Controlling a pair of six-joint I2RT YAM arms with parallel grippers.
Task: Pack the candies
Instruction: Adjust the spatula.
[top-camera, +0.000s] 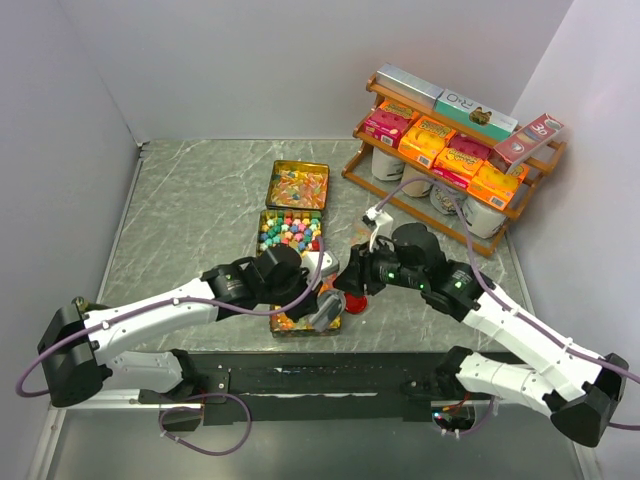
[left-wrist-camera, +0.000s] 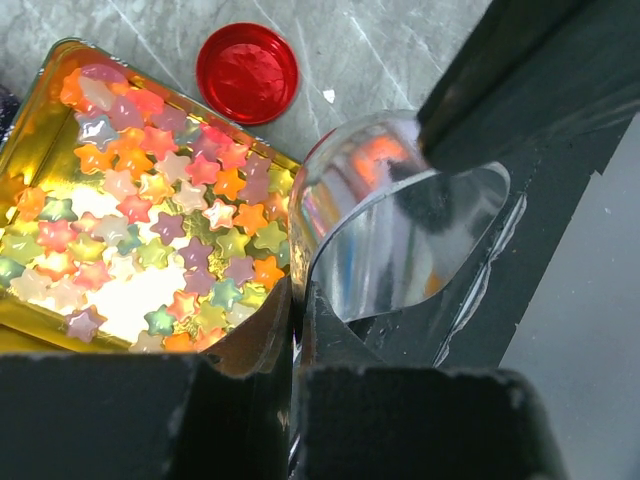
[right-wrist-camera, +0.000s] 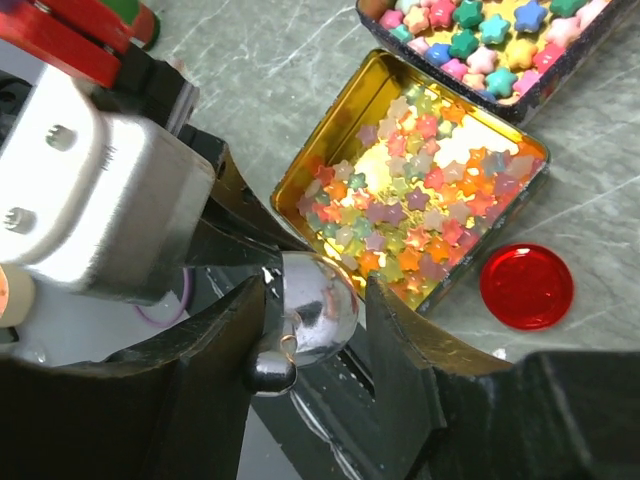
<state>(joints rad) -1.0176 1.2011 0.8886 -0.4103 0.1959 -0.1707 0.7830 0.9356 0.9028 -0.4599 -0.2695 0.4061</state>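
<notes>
Star candies: small glossy star-shaped candies (left-wrist-camera: 170, 230) in pink, orange, yellow, green and lilac lie inside a shallow gold metal tin (right-wrist-camera: 318, 140) and cover most of its floor.
Other candies: larger matt star sweets (right-wrist-camera: 470, 20) in blue, green, pink and yellow sit in a dark-walled tin (right-wrist-camera: 450, 85) just beyond the gold tin. Orange and yellow gummies (top-camera: 298, 186) fill a third tin (top-camera: 300, 163) farther beyond the gold tin, in the same row.
Scoop: a shiny curved metal scoop (left-wrist-camera: 400, 230) is held at the gold tin's near right edge, its bowl mirroring red and orange. Whether it touches the tin cannot be told.
Left fingers: the left fingers (left-wrist-camera: 400, 420) are together, clamped on the scoop's thin flat end, just off the gold tin's near edge.
Right fingers: the right fingers (right-wrist-camera: 200, 400) stand apart, one on each side of the scoop's rounded back and close against it. Whether they press on it cannot be told.
Lid: a red round translucent plastic lid (right-wrist-camera: 526, 286) lies flat just beside the gold tin's right side, with a narrow gap between them.
Counter: the grey marbled counter (top-camera: 190, 220) carries the gold tin, the other two tins and the lid.
Rack: a slatted wooden rack (top-camera: 362, 178) of orange and pink cardboard boxes (top-camera: 440, 145) stands well apart from the gold tin, to its far right.
</notes>
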